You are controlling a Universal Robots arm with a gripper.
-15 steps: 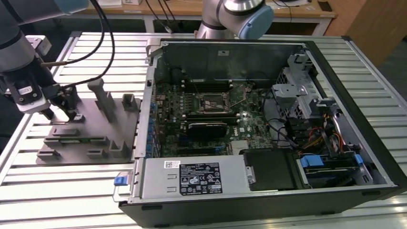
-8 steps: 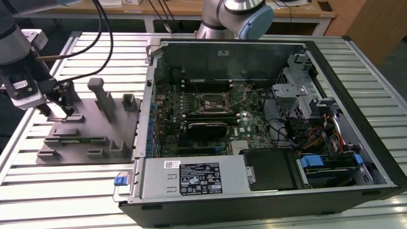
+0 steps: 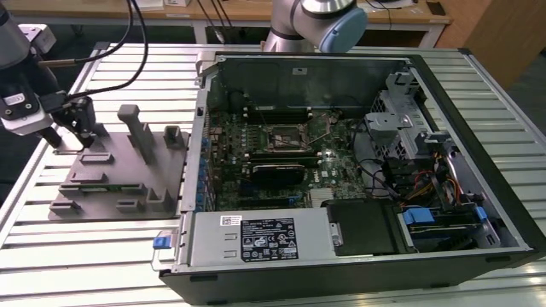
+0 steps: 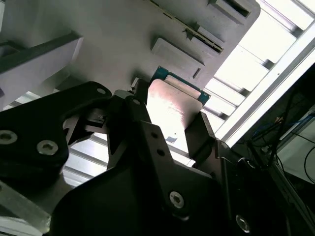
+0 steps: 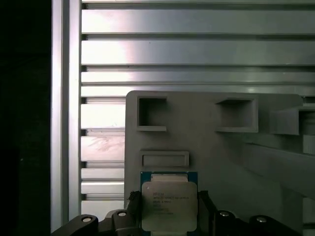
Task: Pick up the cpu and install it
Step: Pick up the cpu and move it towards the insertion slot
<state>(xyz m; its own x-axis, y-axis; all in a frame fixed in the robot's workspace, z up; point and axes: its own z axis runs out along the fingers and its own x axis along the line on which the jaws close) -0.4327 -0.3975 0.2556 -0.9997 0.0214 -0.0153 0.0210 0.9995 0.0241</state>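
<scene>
The arm reaches in at the exterior view's left, wrist pointing down, so that the gripper (image 3: 83, 137) hangs low over the far corner of the grey holder block (image 3: 119, 173). Two black cables (image 3: 137, 38) loop down to the wrist.

In both wrist views the two black fingers (image 5: 204, 201) press against opposite edges of the cpu (image 5: 169, 206) – the gripper is closed on the chip. The cpu lies flat between the fingers, silver top up, its green rim showing at the edge away from the wrist. Whether it has left the block's surface I cannot tell.

There is one cpu, one holder block and one open computer case (image 3: 307, 83), which has one dark square socket (image 3: 286, 136) on its board.

Just past the fingertips the block has a shallow raised bar (image 5: 165, 159), then two square pockets (image 5: 151, 113). Beside the gripper stand a tall post (image 3: 135, 128) and a shorter one (image 3: 173, 137) – both lie between it and the case. The case is well apart from the gripper, on the same slatted metal table (image 3: 102, 256).
</scene>
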